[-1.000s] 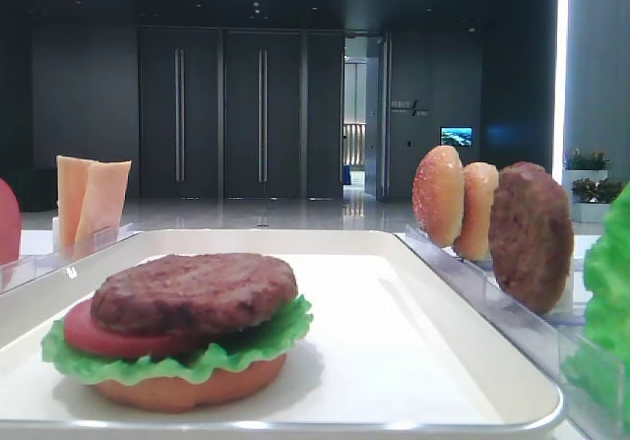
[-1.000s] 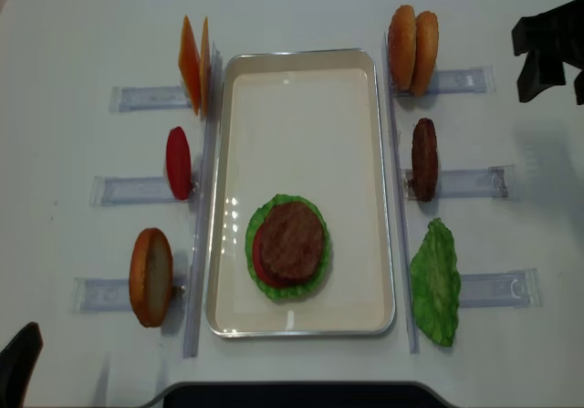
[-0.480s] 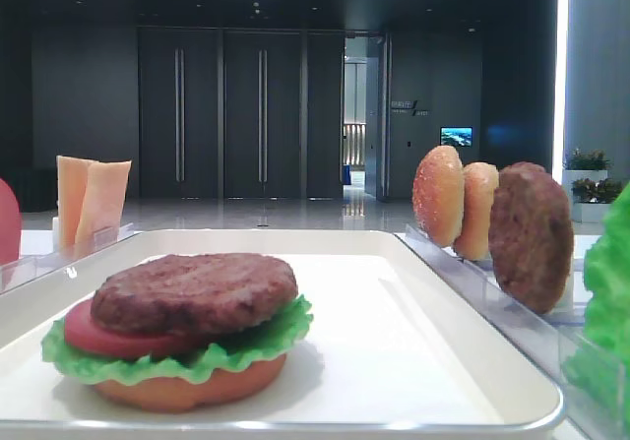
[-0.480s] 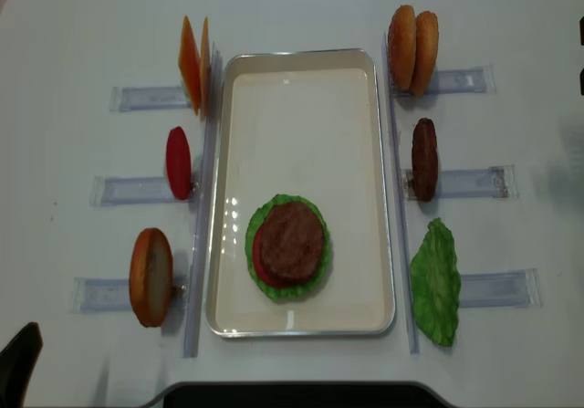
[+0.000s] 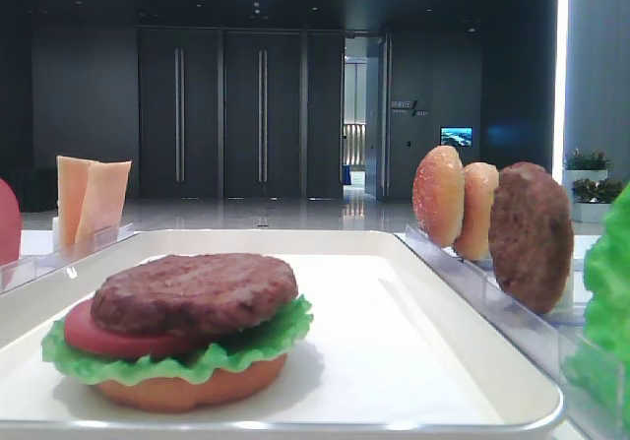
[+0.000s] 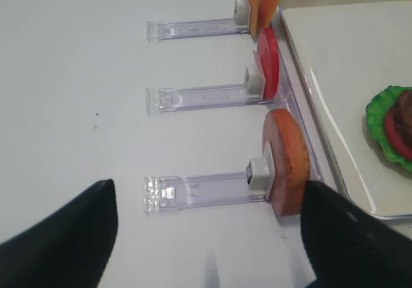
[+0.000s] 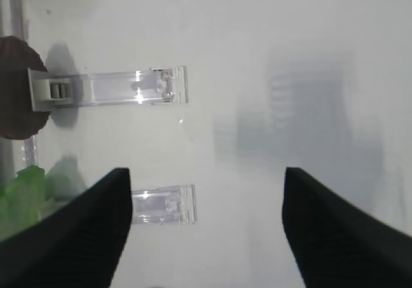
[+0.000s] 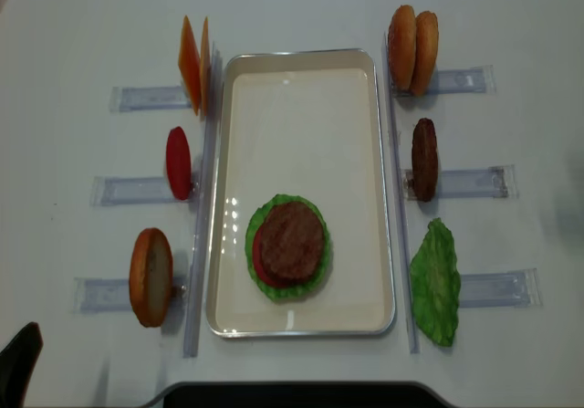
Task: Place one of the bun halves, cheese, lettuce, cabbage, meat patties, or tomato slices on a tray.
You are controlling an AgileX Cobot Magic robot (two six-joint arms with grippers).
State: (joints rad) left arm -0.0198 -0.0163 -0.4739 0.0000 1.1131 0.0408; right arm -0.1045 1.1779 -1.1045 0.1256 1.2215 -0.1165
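Observation:
The white tray (image 8: 301, 134) holds a stack with a meat patty (image 8: 292, 241) on top of tomato, lettuce and a bun half. To its left stand cheese (image 8: 193, 64), a tomato slice (image 8: 179, 162) and a bun half (image 8: 151, 276). On its right are two bun halves (image 8: 412, 49), a patty (image 8: 424, 159) and lettuce (image 8: 436, 282). My left gripper (image 6: 206, 243) is open over bare table just left of the bun half (image 6: 286, 162). My right gripper (image 7: 206, 236) is open and empty, right of the patty (image 7: 16, 88) and lettuce (image 7: 19, 198).
Clear acrylic holders (image 8: 137, 98) lie in rows on both sides of the tray, two of them under the right wrist (image 7: 129, 87). A dark part of the left arm (image 8: 20, 362) shows at the bottom left corner of the overhead view.
My right gripper has left the overhead view through the upper right edge. The tray, the stack and the holders have not moved.

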